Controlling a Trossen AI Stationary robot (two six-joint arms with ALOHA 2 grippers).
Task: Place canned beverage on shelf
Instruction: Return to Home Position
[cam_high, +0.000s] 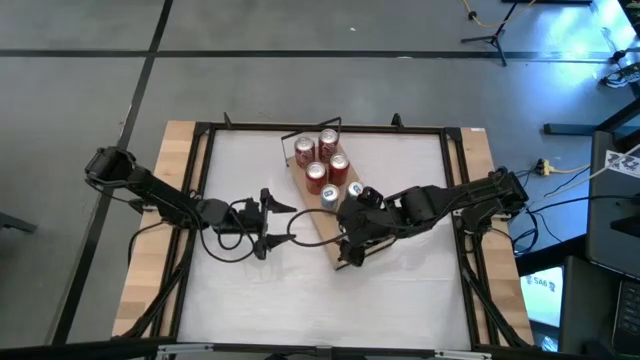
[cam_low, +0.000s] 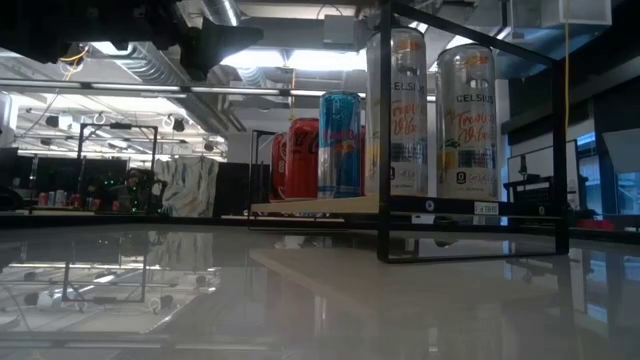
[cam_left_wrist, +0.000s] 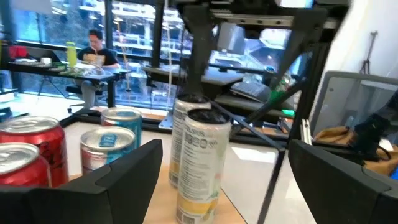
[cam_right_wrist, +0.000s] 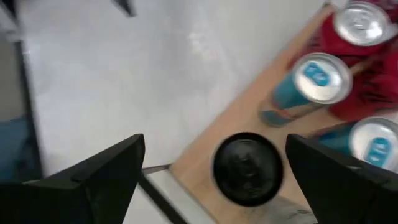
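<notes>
My right gripper (cam_right_wrist: 214, 143), fingers spread and empty, directly above the dark-topped can (cam_right_wrist: 247, 168): a low retreat could clip and topple it; left gripper (cam_high: 280, 222) likewise spread.

Cans (cam_high: 316, 176) clustered on shelf (cam_high: 322, 222), shelf on table (cam_high: 400, 290), left arm (cam_high: 170, 200) beside it, right arm (cam_high: 440, 205) seemingly over it

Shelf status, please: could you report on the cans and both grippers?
Left gripper jaws open, empty, beside the shelf. Right gripper jaws open, empty, above the shelf. Cans upright on it. Nothing blocking.
</notes>
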